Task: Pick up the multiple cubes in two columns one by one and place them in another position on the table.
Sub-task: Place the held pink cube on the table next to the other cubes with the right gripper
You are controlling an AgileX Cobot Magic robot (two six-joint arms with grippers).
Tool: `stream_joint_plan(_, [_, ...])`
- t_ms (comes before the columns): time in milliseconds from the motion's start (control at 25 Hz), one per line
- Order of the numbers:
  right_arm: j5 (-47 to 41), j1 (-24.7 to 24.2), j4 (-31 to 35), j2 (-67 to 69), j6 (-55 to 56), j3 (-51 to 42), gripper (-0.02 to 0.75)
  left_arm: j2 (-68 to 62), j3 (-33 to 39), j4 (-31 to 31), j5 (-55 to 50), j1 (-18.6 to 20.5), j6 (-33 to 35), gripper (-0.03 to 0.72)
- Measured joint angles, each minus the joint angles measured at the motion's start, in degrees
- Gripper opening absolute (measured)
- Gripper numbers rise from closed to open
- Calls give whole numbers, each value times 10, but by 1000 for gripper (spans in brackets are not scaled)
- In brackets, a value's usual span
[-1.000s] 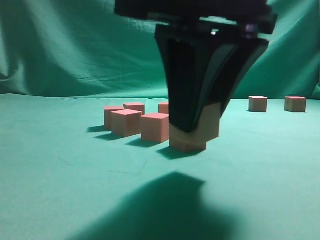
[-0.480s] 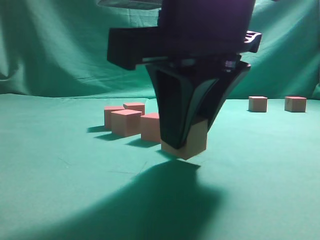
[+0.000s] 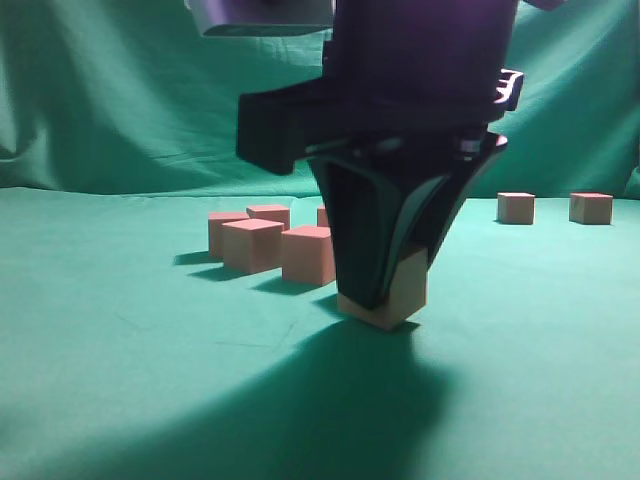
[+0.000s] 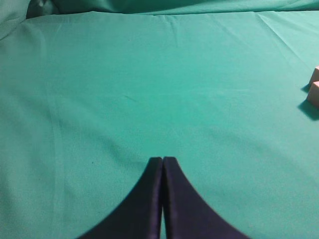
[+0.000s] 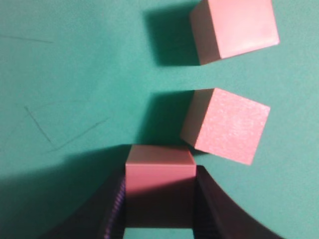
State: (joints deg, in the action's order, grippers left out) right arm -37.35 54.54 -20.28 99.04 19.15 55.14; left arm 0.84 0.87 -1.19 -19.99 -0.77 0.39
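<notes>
My right gripper (image 3: pixel 383 298) fills the middle of the exterior view and is shut on a pink wooden cube (image 3: pixel 407 292), which is tilted with its lower corner at or just above the green cloth. In the right wrist view the held cube (image 5: pixel 159 172) sits between the jaws (image 5: pixel 159 199), with two loose cubes just beyond it (image 5: pixel 227 124) (image 5: pixel 234 30). Several more cubes stand behind on the left (image 3: pixel 252 245) (image 3: pixel 308 255). My left gripper (image 4: pixel 162 161) is shut and empty over bare cloth; it does not show in the exterior view.
Two cubes stand apart at the far right (image 3: pixel 516 207) (image 3: pixel 591 207). Two cubes show at the right edge of the left wrist view (image 4: pixel 314 93). Green cloth (image 3: pixel 120 330) covers the table and hangs as a backdrop.
My right gripper has kept the cube in about the same spot beside the group, and it now sits lower in the view. The other cubes have not moved.
</notes>
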Motion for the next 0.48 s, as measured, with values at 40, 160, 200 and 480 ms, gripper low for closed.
stream_joint_plan(40, [-1,0,-1,0,0,0,265,0,0,0,0,0,0,0])
stream_joint_plan(160, [-1,0,-1,0,2,0,265,0,0,0,0,0,0,0])
stream_joint_plan(200, [-1,0,-1,0,2,0,265,0,0,0,0,0,0,0])
stream_joint_plan(480, [-1,0,-1,0,3,0,265,0,0,0,0,0,0,0])
